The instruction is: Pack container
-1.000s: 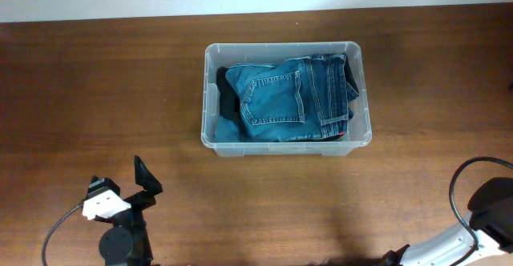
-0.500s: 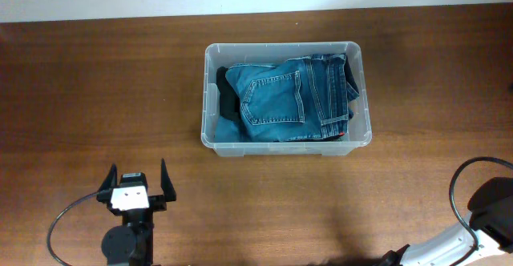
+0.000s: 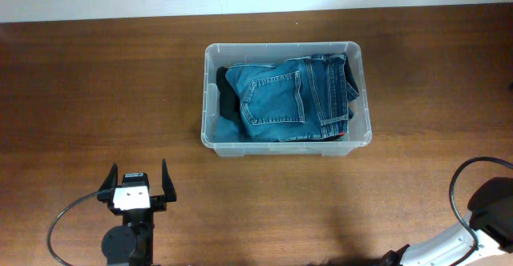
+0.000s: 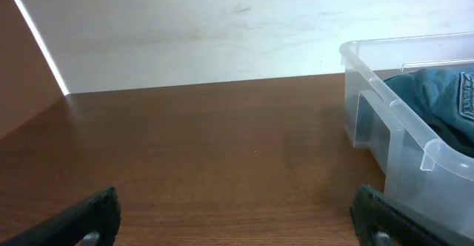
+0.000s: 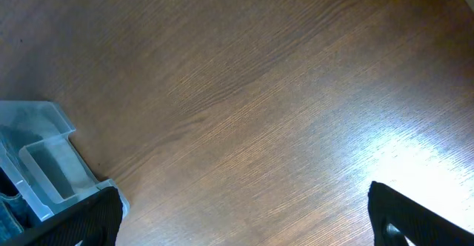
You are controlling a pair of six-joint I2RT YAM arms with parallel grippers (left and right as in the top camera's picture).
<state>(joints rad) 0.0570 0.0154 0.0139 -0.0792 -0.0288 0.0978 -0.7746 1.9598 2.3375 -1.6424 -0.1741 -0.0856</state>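
Observation:
The container (image 3: 207, 98) is a clear plastic tub in the middle of the wooden table, holding folded blue jeans (image 3: 288, 96) over dark clothing. My left gripper (image 3: 135, 181) is open and empty near the front left, well short of the tub. In the left wrist view the container (image 4: 404, 138) stands at the right with jeans (image 4: 437, 98) inside, and the jaws (image 4: 237, 220) are spread wide over bare wood. The right gripper's jaws (image 5: 244, 216) are open and empty over the table, with a corner of the container (image 5: 44, 161) at the left. The right arm's base (image 3: 489, 210) shows at the front right in the overhead view.
A pale wall (image 4: 222, 31) runs along the table's far edge. A black cable (image 3: 461, 178) loops by the right arm's base, and another cable (image 3: 60, 222) curls by the left arm.
A second ago the left gripper was turned sideways further left; it swung to face the far edge and moved slightly right. It has held still for the last half second.

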